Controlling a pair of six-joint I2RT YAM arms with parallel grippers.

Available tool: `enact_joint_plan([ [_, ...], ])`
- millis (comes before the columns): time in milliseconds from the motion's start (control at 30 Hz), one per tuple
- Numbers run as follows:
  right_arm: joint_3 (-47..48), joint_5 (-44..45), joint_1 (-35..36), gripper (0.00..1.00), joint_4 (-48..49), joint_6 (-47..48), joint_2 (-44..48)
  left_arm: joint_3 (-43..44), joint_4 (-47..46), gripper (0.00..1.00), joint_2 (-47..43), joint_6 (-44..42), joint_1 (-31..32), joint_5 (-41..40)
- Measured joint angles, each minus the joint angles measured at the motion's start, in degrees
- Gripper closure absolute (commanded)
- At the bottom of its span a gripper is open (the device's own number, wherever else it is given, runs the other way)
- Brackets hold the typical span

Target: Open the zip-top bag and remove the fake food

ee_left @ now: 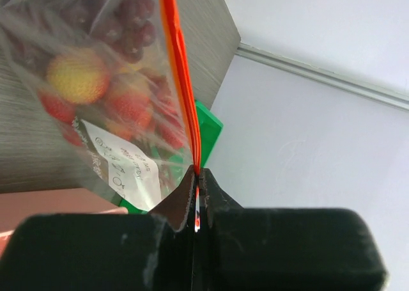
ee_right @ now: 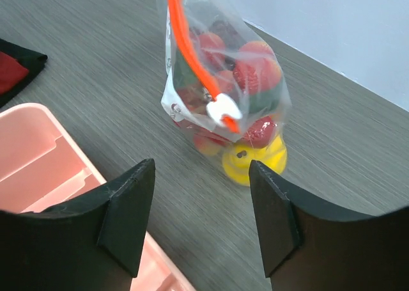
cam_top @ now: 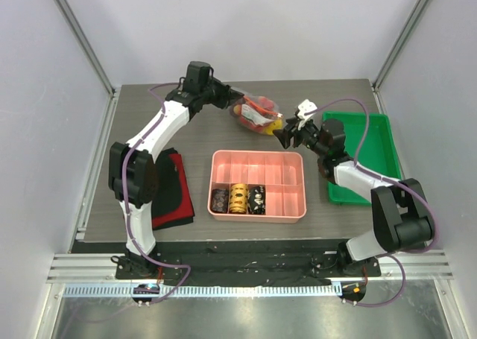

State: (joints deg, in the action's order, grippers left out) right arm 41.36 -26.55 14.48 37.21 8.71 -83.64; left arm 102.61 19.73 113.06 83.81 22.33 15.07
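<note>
The clear zip-top bag hangs over the far middle of the table, held up by its red-orange zip strip. My left gripper is shut on one end of that strip. The fake food, red, yellow and dark purple pieces, fills the bag; a yellow piece rests at its bottom, above the table. A white slider sits on the strip. My right gripper is open and empty, just short of the bag, also seen from above.
A pink compartment tray holds three dark and gold patterned cylinders near the front. A green tray lies at the right. A red and black cloth lies at the left.
</note>
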Motion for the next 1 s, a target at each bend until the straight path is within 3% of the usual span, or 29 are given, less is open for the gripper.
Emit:
enact_joint_plan([
  [367, 4.48, -2.1, -1.66, 0.4, 6.91, -1.11, -6.71, 1.2, 0.85, 1.0, 0.11, -0.02, 0.0, 1.64],
  [567, 7.8, -3.1, -2.29, 0.6, 8.72, -2.03, -11.06, 1.42, 1.75, 1.0, 0.11, -0.2, -0.07, 2.64],
  [633, 7.96, -3.48, -2.34, 0.73, 9.11, -2.71, -11.87, 1.42, 1.84, 0.99, 0.13, -0.26, -0.26, 3.1],
  [667, 7.96, -3.69, -2.34, 0.78, 9.44, -3.15, -12.15, 1.42, 1.92, 0.87, 0.13, -0.39, -0.39, 3.58],
  [733, 7.93, -4.22, -2.36, 0.97, 9.94, -4.09, -12.44, 1.42, 1.9, 0.72, 0.13, -1.36, -0.66, 4.9],
  [767, 7.93, -4.7, -2.36, 0.98, 10.19, -4.44, -12.5, 1.99, 2.38, 0.62, 0.17, -2.54, -0.83, 5.92],
  [867, 8.31, -6.16, -2.36, 0.99, 9.99, -5.53, -12.5, 9.88, 9.29, 0.52, 1.36, -13.22, -0.79, 5.99],
  [933, 9.6, -6.86, -2.4, 0.99, 7.8, -5.55, -12.5, 16.79, 14.45, 0.51, 1.62, -22.4, -0.33, 3.13],
  [1000, 11.13, -7.8, -2.4, 0.98, 5.62, -5.11, -12.5, 21.24, 16.68, 0.57, 0.48, -30.71, 1.07, 0.15],
])
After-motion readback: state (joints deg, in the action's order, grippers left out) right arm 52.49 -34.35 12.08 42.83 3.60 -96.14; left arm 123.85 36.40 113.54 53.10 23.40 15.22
